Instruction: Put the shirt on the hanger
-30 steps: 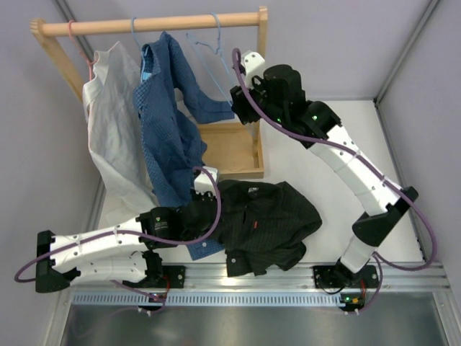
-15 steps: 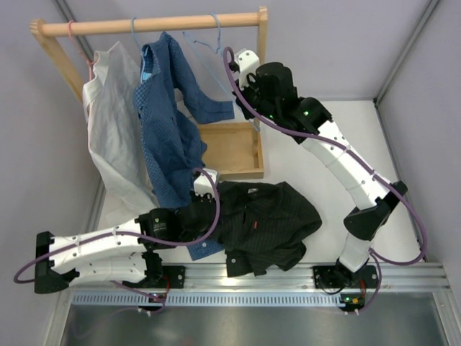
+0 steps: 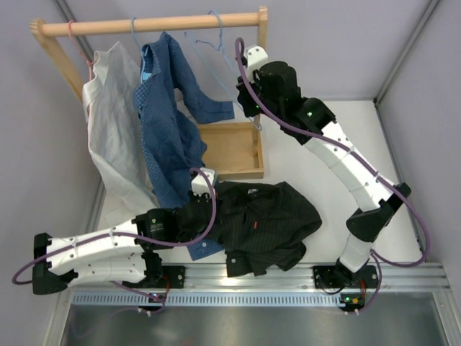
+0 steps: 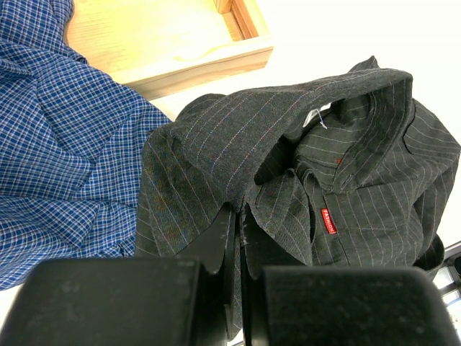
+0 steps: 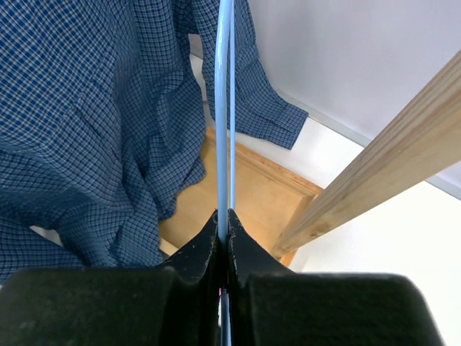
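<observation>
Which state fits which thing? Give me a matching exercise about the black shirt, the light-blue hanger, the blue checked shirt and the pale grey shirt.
1 black shirt
2 light-blue hanger
3 blue checked shirt
4 pale grey shirt

a hanging at the left end of the rail
b gripped by the right tool
c on the table, gripped by the left tool
d hanging at mid-rail

Pairs: 1-c, 2-b, 3-d, 4-a

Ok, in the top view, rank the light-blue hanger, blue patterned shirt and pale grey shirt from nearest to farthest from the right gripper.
1. The light-blue hanger: clamped in the right gripper, toward the right end of the rail.
2. The blue patterned shirt: hanging just left of the gripper, mid-rail.
3. The pale grey shirt: hanging at the rail's far left.
</observation>
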Robot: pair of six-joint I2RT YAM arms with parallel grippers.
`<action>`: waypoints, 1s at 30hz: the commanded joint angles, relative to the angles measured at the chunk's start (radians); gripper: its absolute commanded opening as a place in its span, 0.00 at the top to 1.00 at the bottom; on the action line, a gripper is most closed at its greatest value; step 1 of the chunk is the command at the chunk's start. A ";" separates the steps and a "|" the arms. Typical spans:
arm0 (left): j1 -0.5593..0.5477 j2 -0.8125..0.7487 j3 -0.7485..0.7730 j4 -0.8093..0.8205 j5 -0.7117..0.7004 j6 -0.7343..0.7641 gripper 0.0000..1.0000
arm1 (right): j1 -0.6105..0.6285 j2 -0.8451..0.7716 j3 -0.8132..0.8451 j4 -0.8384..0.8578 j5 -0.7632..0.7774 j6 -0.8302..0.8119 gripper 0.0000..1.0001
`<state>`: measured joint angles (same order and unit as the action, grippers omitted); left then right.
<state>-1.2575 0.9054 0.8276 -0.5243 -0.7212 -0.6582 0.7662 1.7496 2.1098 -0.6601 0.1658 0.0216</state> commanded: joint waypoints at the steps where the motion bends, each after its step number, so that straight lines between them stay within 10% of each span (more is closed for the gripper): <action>1: 0.003 -0.013 -0.007 0.038 -0.001 -0.014 1.00 | -0.007 -0.065 0.058 0.050 -0.011 0.055 1.00; 30: 0.245 0.190 0.084 0.182 0.196 0.040 1.00 | -0.008 -0.503 -0.305 0.045 -0.048 0.020 1.00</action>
<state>-1.0561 1.0992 0.8558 -0.4091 -0.5758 -0.6281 0.7654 1.4200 1.9156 -0.5694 0.0837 0.0414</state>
